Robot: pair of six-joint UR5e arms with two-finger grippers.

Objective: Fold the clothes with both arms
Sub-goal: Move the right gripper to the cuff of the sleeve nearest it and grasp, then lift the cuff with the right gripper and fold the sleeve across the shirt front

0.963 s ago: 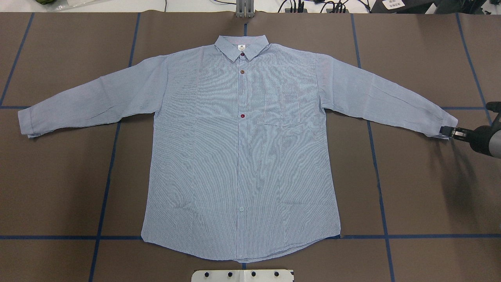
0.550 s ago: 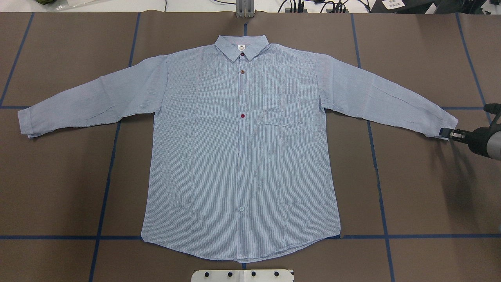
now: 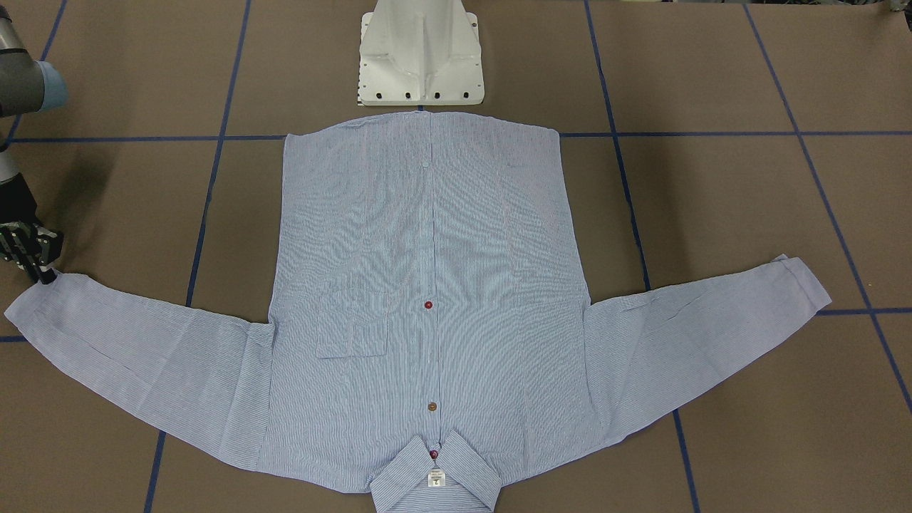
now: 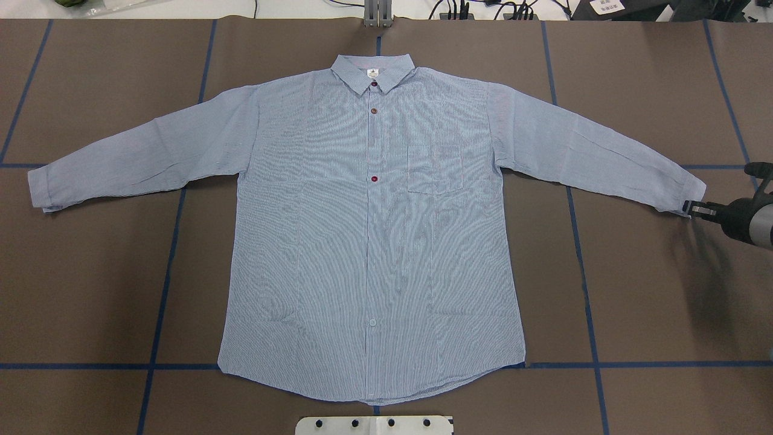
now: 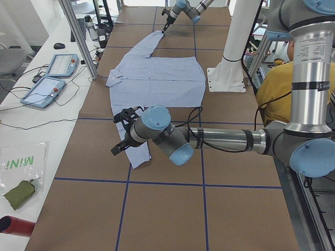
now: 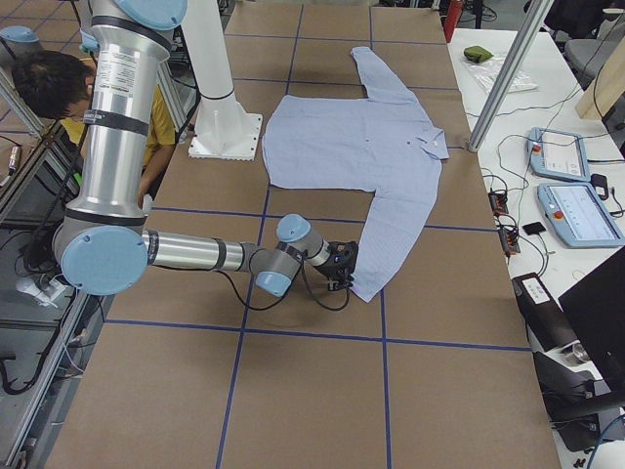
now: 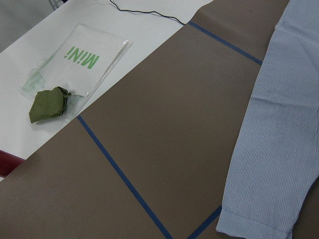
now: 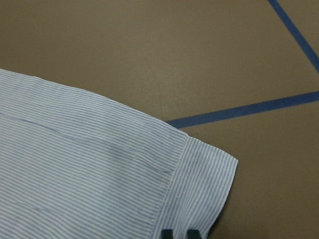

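Note:
The light blue striped shirt (image 4: pixel 371 241) lies flat and face up on the brown table, collar at the far side, both sleeves spread out. My right gripper (image 4: pixel 687 208) comes in low at the corner of the right sleeve's cuff (image 8: pixel 199 189). In the right wrist view its fingertips (image 8: pixel 167 233) are pressed close together on the cuff's edge. My left gripper (image 5: pixel 118 148) shows only in the exterior left view, hovering above the other cuff (image 7: pixel 254 226); I cannot tell if it is open or shut.
The white pedestal base (image 3: pixel 420 64) stands by the shirt's hem. A green pouch (image 7: pixel 49 104) and a plastic bag lie on the white side bench beyond the left sleeve. Tablets (image 5: pixel 52 78) lie there too. A person in yellow (image 5: pixel 277 83) sits behind the robot.
The right gripper has closed further at the cuff corner. The shirt has not moved.

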